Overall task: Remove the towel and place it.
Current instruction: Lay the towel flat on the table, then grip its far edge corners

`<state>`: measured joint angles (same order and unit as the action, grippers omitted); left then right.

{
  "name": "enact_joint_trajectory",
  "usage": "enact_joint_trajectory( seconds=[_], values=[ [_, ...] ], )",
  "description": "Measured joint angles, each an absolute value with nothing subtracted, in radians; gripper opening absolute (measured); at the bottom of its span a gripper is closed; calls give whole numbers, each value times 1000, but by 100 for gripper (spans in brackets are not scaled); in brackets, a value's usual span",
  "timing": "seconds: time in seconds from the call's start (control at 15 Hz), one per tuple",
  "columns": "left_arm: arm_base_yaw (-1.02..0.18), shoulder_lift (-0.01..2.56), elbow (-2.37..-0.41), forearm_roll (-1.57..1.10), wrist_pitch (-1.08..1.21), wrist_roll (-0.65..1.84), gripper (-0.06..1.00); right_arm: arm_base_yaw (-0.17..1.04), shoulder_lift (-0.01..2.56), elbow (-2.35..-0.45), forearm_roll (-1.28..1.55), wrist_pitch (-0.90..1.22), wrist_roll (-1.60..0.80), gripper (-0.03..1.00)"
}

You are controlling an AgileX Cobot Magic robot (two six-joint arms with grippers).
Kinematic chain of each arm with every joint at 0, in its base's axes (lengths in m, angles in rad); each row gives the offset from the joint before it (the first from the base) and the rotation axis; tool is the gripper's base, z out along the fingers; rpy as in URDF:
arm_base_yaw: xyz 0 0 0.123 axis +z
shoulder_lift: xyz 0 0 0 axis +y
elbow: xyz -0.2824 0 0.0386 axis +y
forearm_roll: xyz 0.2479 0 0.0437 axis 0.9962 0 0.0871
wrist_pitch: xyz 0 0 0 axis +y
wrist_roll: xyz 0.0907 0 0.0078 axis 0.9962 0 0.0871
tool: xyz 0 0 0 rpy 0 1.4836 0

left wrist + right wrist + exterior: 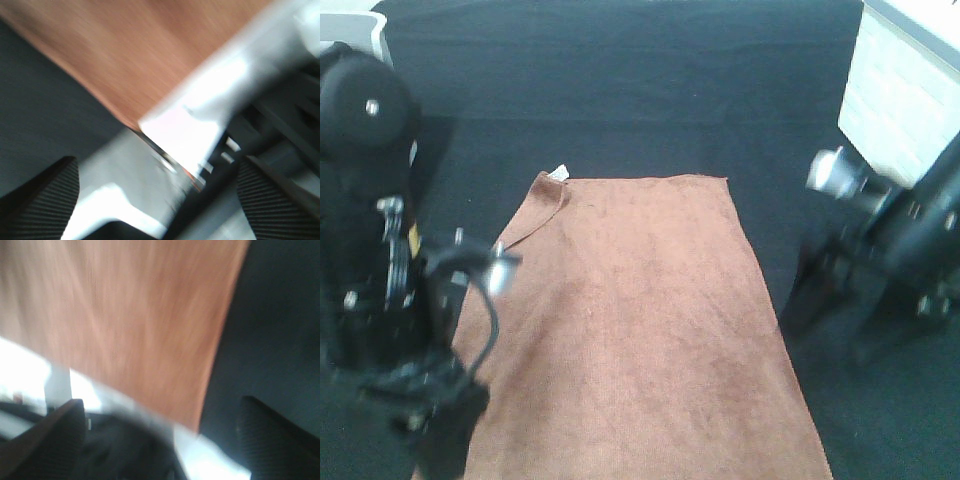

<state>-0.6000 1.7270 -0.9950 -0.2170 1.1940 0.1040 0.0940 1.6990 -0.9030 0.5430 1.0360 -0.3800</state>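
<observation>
The reddish-brown towel point(640, 330) lies spread flat on the black table cloth point(620, 80). Its far-left corner is folded over, with a small white tag point(558, 173) showing there. My left arm point(390, 300) stands over the towel's left edge and my right arm point(890, 250) is off its right edge. In the blurred left wrist view, the left gripper point(160, 200) is open with nothing between its ribbed fingers point(50, 195), and the towel point(125, 50) lies beyond. The right gripper point(160, 440) is open and empty too, near the towel point(130, 315).
A white box-like block point(900, 90) stands at the far right corner. A pale object point(355, 35) sits at the far left. Blurred bright surfaces point(200, 115) show past the table's near edge in both wrist views.
</observation>
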Motion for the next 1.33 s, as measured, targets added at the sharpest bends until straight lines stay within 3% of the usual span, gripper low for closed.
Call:
enact_joint_trajectory(
  seconds=[0.13,0.33,0.6,0.93,1.33],
  values=[
    [-546,1740,-1119,-106,1133,63,81,30,1699,-1033,527,1004,-374,79],
    [-405,1812,-1253,-103,1052,76,81,30,1704,-1103,530,956,-364,79],
    [-297,1961,-1445,-131,946,142,81,26,1825,-1229,530,879,-373,77],
    [-194,2163,-1670,-291,944,215,81,26,2067,-1550,530,943,-402,76],
    [-114,2271,-1735,-445,945,336,81,26,2339,-1847,530,1032,-408,76]
  ],
)
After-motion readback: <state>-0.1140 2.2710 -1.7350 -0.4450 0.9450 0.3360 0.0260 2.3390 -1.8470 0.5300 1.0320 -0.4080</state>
